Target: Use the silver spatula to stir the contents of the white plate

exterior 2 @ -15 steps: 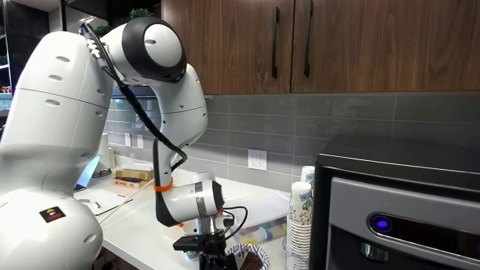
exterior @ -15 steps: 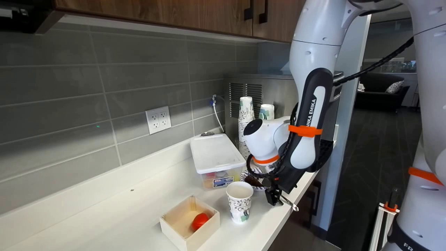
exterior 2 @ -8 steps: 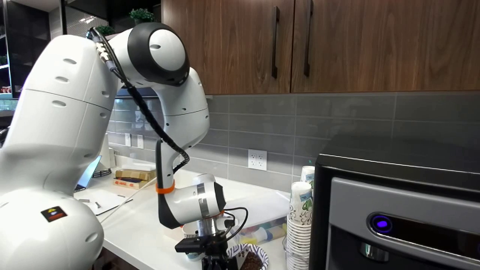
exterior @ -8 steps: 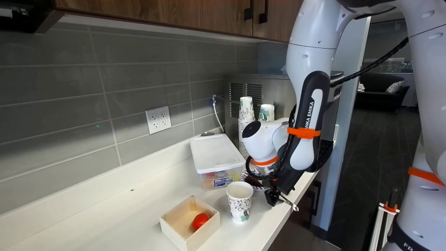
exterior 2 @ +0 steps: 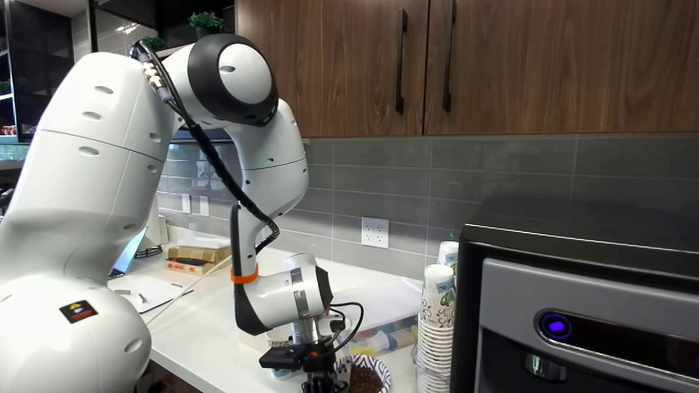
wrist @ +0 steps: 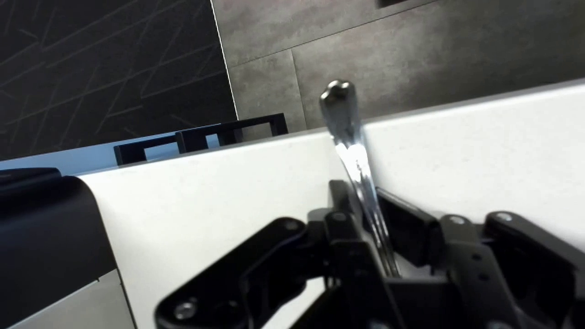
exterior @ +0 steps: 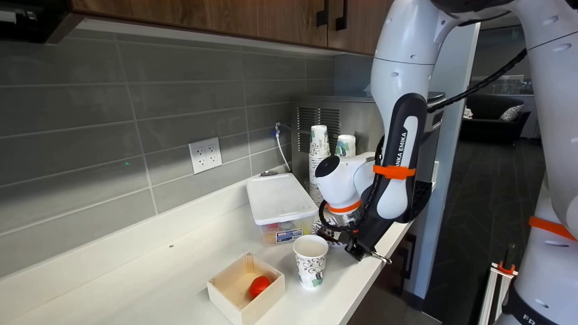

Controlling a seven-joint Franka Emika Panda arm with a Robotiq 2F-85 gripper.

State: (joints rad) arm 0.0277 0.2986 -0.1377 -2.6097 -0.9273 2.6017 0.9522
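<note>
The silver spatula [wrist: 354, 155] shows as a shiny metal handle rising between my fingers in the wrist view, its end past the counter edge. My gripper [wrist: 358, 187] is shut on that handle, one pad along each side. In an exterior view the handle end [exterior: 382, 258] sticks out beyond the gripper [exterior: 361, 253], low over the counter's front. The white plate [exterior 2: 378, 364], a patterned paper dish, stands just beside the gripper [exterior 2: 323, 382] and holds dark brown bits [exterior 2: 365, 381]. The spatula's blade I cannot make out clearly.
A paper cup [exterior: 311, 266] stands close to the gripper. Near it are a wooden box [exterior: 226, 298] with a red ball [exterior: 259, 287] and a lidded tub [exterior: 282, 198]. Stacked cups [exterior 2: 435, 338] and a dark machine [exterior 2: 579, 245] flank the plate.
My gripper's jaws have come together on the spatula handle. The handle's end has risen slightly and shifted right in an exterior view. The arm has moved a little; the plate stays put.
</note>
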